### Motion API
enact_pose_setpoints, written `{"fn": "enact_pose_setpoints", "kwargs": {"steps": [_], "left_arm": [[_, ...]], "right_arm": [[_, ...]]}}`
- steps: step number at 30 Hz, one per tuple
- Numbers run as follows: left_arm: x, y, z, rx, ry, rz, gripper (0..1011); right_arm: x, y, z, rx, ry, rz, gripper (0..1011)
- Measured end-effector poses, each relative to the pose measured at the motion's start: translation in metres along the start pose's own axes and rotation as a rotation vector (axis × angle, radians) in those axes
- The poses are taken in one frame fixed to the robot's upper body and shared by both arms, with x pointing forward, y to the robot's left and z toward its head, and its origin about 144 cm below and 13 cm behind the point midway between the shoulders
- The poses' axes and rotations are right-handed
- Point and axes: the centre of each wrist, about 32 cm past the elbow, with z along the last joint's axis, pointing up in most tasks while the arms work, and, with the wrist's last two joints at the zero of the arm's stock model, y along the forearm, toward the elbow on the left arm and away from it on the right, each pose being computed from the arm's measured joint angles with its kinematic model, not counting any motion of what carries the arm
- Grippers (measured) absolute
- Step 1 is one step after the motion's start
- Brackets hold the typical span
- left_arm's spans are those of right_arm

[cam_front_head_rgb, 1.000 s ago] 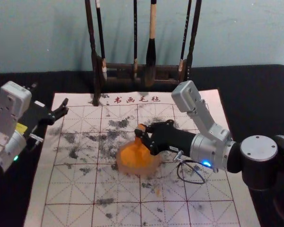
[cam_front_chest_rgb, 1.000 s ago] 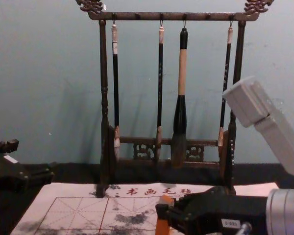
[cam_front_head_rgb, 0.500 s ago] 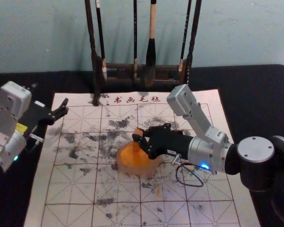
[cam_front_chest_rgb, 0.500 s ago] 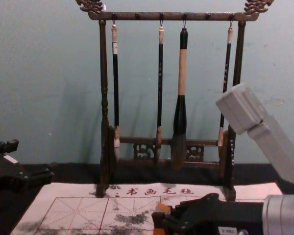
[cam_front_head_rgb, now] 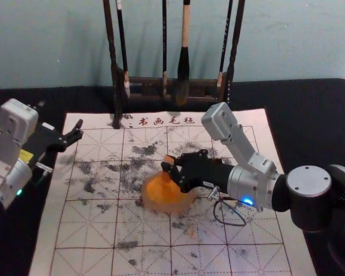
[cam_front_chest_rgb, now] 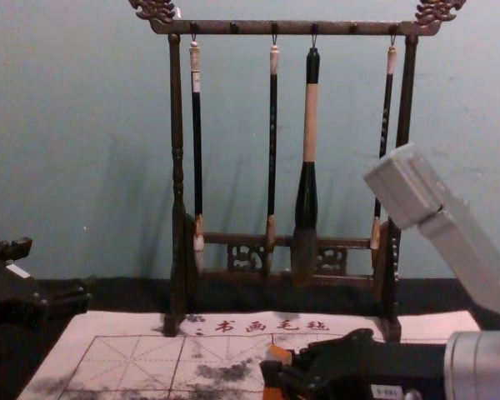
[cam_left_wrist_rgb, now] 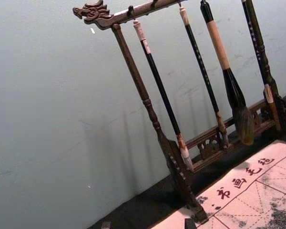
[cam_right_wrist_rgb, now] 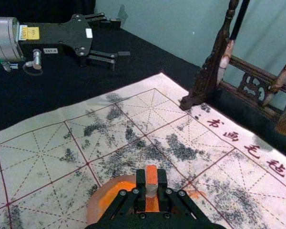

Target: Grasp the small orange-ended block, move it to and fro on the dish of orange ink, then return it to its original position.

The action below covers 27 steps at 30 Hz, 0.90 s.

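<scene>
- Block [cam_right_wrist_rgb: 151, 175] pinched in the right gripper [cam_front_head_rgb: 169, 165], by the far edge of the dish [cam_front_head_rgb: 169, 209].
- Grasped already; inking looks under way, return remains.
- Left gripper [cam_front_head_rgb: 78, 131] idles open near the sheet's [cam_front_head_rgb: 256, 256] far left corner.

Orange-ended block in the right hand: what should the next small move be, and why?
Probably a short, gentle stroke toward the robot's body, grip kept firm. The right hand has the orange-ended block pinched upright, and in the head view it is toward the far side of the dish, with orange ink nearer the robot. Contact below is hidden.
</scene>
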Motion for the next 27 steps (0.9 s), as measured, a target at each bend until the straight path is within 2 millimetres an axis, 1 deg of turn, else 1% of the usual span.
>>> {"fn": "enact_pose_setpoints", "kwargs": {"steps": [9,27], "left_arm": [[0.0,0.0,0.0,0.0,0.0,0.0,1001],[0.0,0.0,0.0,0.0,0.0,0.0,1001]], "right_arm": [[0.002,-0.003,0.0,0.001,0.001,-0.007,127],[0.003,-0.016,-0.004,-0.003,0.002,0.0,127]]}}
